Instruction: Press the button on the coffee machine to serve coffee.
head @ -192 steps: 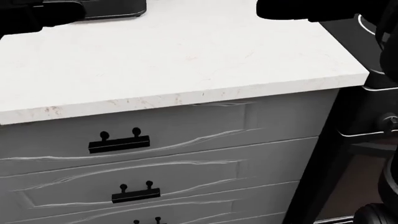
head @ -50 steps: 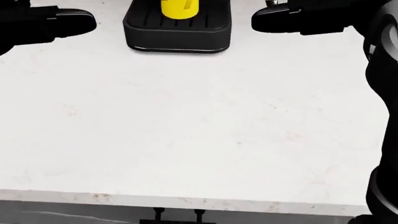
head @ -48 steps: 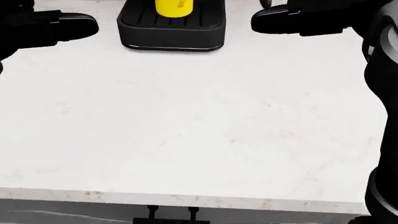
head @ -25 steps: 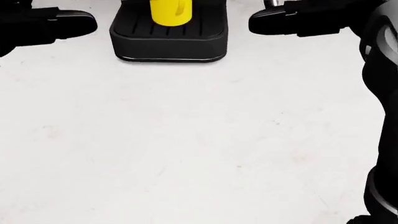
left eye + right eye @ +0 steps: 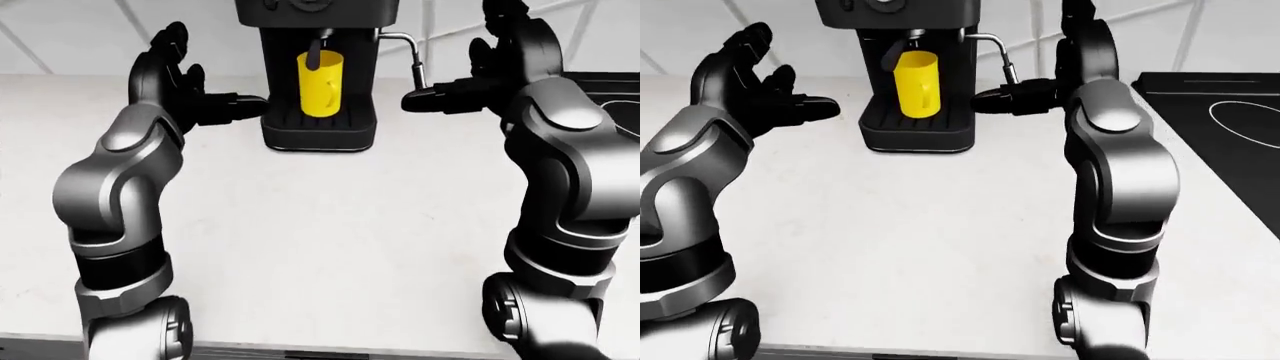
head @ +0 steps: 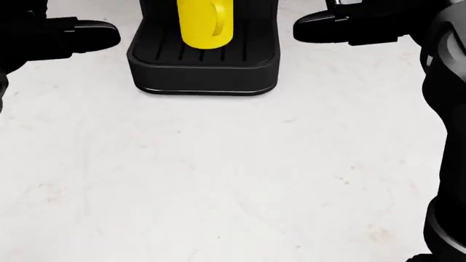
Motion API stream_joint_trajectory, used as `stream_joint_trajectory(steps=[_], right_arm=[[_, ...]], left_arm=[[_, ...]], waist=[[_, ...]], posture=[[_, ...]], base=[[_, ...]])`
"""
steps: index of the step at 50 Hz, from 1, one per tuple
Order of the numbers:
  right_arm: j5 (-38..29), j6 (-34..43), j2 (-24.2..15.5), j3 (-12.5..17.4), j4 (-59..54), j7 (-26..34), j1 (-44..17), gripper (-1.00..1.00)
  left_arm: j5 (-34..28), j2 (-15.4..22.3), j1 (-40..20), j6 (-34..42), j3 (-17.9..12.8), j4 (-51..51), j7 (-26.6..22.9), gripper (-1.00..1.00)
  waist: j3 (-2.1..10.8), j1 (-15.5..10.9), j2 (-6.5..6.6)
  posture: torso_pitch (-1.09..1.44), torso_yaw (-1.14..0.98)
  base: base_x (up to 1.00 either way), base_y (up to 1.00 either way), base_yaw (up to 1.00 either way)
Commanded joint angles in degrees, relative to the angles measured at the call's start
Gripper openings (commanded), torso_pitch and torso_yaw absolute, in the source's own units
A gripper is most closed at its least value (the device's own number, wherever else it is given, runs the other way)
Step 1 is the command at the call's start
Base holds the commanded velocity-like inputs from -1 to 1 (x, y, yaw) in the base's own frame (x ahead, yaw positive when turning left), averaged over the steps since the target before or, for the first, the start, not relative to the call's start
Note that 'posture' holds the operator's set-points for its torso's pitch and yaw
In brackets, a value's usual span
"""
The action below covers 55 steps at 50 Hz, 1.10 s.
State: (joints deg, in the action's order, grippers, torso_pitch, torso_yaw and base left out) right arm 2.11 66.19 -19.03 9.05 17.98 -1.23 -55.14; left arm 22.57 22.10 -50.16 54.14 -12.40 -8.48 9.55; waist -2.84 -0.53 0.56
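Camera nearer: coffee machine (image 5: 318, 75) larger on white counter (image 5: 350, 225)

A yellow mug (image 6: 205, 23) stood on the black drip tray (image 6: 204, 68) of the coffee machine, far on the white counter (image 6: 218, 180). The left hand (image 6: 62, 38) and right hand (image 6: 349, 27) flanked it, fingertips apart from the tray.

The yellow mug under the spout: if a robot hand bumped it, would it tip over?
Probably it could. The mug is tall and narrow, so a knock near its rim might topple it. It stands upright on the ridged tray of the coffee machine, which may resist sliding. Its smooth look suggests a slippery grip. Both robot hands are apart from it.
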Motion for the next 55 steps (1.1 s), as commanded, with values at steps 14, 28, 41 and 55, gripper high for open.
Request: stream_joint_trajectory(steps=[14,28,41,55], right_arm=[[-0.31,-1.73,-0.62,0.75,1.74,-0.22,-1.31,1.00],[-0.25,-0.99,-0.99,0.63,1.17,-0.02,-2.60,1.00],[0.11,-1.30,-0.69,0.90,1.74,-0.17,-1.71,1.00],[0.36,-2.00,-0.65,0.82,1.06,-0.48,-1.58,1.00]], left_arm=[[-0.37,0.40,-2.12,-1.36,-0.76,-2.77,0.16,1.00],[-0.51,0.34,-2.72,-1.92,-0.52,-1.85,-0.15,1.00],[0.09,-0.23,-3.02,-0.80,-0.60,-1.90,0.65,1.00],[0.72,-0.23,-3.16,-1.37,-0.36,-1.37,0.27,1.00]], waist=[[1.46,0.46,0.00],[1.14,0.36,-0.11],[1.54,0.17,-0.25],[4.22,0.13,-0.19]], posture=[[0.00,0.00],[0.00,0.00],[-0.02,0.00],[-0.09,0.00]], base=[[0.00,0.00,0.00],[0.00,0.00,0.00],[0.00,0.00,0.00],[0.00,0.00,0.00]])
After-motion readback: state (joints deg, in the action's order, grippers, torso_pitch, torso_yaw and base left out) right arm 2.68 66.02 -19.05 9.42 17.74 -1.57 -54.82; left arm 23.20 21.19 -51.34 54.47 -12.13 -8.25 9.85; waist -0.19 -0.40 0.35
